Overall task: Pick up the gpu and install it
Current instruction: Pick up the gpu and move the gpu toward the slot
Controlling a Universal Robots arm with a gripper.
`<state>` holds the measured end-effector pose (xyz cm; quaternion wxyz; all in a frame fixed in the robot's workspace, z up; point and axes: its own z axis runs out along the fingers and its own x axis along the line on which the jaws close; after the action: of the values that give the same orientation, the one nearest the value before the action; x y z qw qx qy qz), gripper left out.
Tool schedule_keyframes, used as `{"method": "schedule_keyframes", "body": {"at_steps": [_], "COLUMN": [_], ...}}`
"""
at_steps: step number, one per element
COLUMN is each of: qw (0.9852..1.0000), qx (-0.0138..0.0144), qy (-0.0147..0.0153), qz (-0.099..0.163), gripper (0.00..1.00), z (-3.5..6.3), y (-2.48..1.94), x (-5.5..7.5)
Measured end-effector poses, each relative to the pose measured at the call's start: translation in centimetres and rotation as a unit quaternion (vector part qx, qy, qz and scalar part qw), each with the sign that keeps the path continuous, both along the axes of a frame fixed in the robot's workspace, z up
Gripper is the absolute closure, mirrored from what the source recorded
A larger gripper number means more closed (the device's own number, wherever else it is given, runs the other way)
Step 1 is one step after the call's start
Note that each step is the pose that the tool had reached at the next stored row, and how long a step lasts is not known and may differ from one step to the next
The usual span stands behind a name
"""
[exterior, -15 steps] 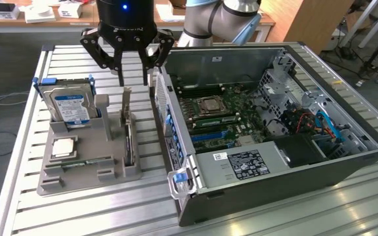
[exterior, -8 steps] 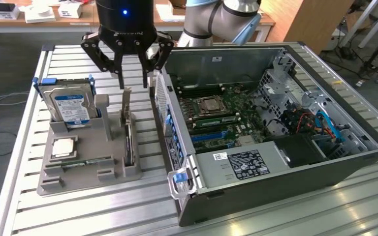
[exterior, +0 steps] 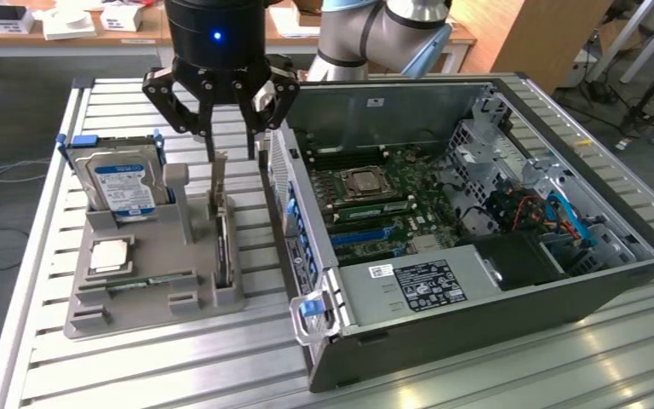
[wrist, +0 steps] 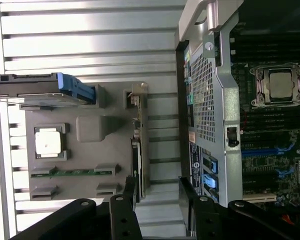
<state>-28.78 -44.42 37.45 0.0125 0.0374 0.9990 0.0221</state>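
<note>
The gpu stands on edge in a slot of the grey holder, its silver bracket pointing up at the far end. In the wrist view the gpu shows edge-on as a thin dark card. My gripper hangs open just above the card's bracket end, touching nothing. In the wrist view the gripper has its two fingers either side of the card's line, with one finger much closer to the card.
The holder also carries a blue-labelled hard drive, a CPU and a green RAM stick. The open computer case lies at the exterior view's right, motherboard exposed, its wall close beside the holder. Both rest on a slatted metal table.
</note>
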Motion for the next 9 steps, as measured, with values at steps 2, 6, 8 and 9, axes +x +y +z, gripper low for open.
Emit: {"method": "schedule_keyframes", "body": {"at_steps": [2, 6, 8, 9], "qw": [1.0, 1.0, 1.0, 1.0], "qx": [0.0, 0.0, 0.0, 0.0], "qy": [-0.0001, -0.0012, -0.0012, -0.0012], "qz": [0.0, 0.0, 0.0, 0.0], "gripper": [0.53, 0.53, 0.53, 0.53], "z": [-0.01, -0.03, -0.03, -0.03], "y": [0.0, 0.0, 0.0, 0.0], "x": [-0.03, -0.78, -0.78, -0.78]}}
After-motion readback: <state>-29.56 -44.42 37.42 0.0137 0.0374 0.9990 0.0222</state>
